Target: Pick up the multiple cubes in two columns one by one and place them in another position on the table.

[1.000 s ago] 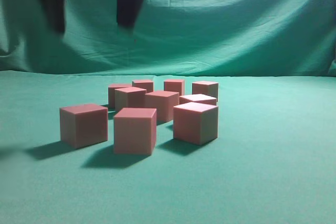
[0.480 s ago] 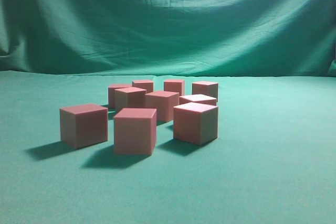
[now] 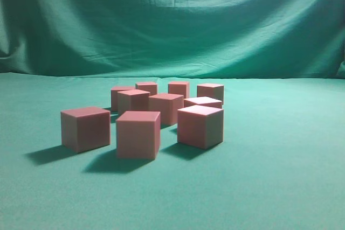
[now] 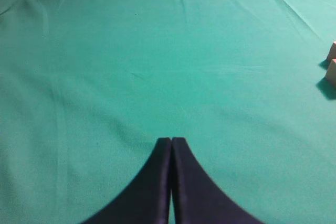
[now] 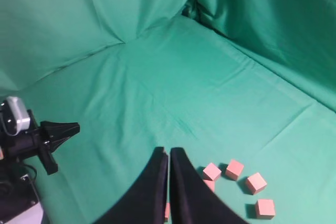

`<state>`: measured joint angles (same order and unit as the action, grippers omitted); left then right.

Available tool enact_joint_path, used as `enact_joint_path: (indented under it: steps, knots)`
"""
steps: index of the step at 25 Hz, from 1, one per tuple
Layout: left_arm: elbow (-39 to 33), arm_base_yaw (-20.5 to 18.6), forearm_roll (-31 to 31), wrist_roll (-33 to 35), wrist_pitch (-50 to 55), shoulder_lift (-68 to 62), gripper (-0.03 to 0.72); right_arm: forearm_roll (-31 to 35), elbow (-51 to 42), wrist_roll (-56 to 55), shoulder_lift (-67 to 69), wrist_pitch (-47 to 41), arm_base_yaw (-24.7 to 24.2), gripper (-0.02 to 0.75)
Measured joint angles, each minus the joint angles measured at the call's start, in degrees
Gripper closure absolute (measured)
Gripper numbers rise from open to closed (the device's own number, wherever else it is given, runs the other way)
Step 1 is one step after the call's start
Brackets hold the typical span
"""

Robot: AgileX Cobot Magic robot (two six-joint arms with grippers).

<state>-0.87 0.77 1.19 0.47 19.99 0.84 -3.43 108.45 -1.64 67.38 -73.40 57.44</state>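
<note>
A green cloth backdrop (image 3: pixel 178 25) hangs behind everything, sagging in long soft folds and creasing into a corner on one side. Light falls from above, brighter across the middle of the cloth, darker along its top and far edges.

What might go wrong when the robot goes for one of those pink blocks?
The cubes sit bunched close together on the table, some nearly touching, so lowering jaws could knock a neighbour. Both the left gripper and the right gripper have shut jaws and must open first.
</note>
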Motion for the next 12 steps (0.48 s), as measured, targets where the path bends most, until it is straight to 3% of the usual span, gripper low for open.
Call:
enact_joint_path:
  steps: [5, 12]
  knots:
    - [0.0, 0.0, 0.0, 0.0, 0.0, 0.0, 0.688, 2.9, -6.1, 5.1, -4.3, -0.1, 0.0, 0.738]
    - [0.0, 0.0, 0.0, 0.0, 0.0, 0.0, 0.688, 0.5, -23.3, 5.3, -14.5, -0.1, -1.3, 0.738]
